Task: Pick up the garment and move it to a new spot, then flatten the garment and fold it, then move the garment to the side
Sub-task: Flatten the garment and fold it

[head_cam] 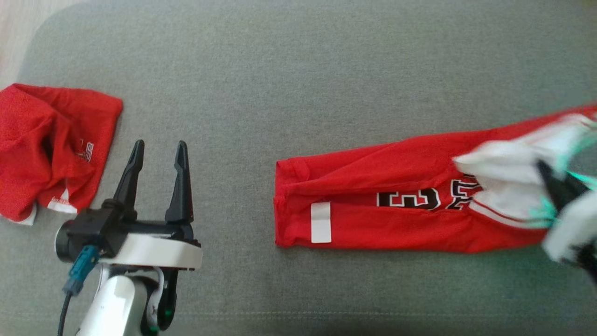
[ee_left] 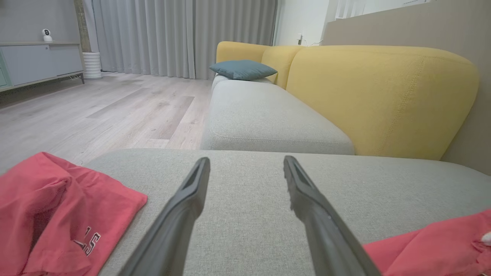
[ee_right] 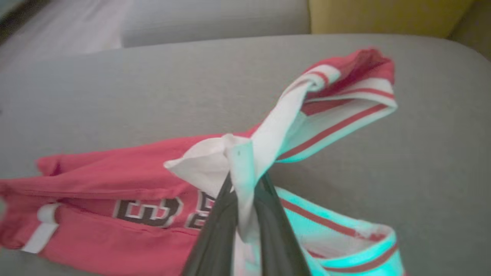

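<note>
Folding looks to be the step you are in: the jersey (head_cam: 373, 219) lies on the grey cushion (head_cam: 326, 70) as a long narrow band with its sides turned in. Its hem end points toward the middle of the head view and its strap end sits at the right edge. Your right gripper (ee_right: 245, 184) has its jaws pressed together on the white-trimmed straps (ee_right: 337, 96), pinching a bunch of that fabric up off the cushion while the rest of the band lies flat. In the head view this gripper (head_cam: 555, 186) is blurred, so I judge it is in motion. Your left gripper (head_cam: 158, 149) hovers with jaws spread and nothing between them, over bare cushion. It sits between the jersey's hem and a second red garment (head_cam: 46, 140) crumpled at the far left, apart from both. The next move, as I read it, is to carry the strap end over toward the hem and halve the band. Keep the lift low so the layers beneath don't drag. The mesh looks light and slippery, so the turned-in sides could slide open; you could bring the left gripper to the hem to pin it before you let go. Moving the jersey to the side is not yet done.
</note>
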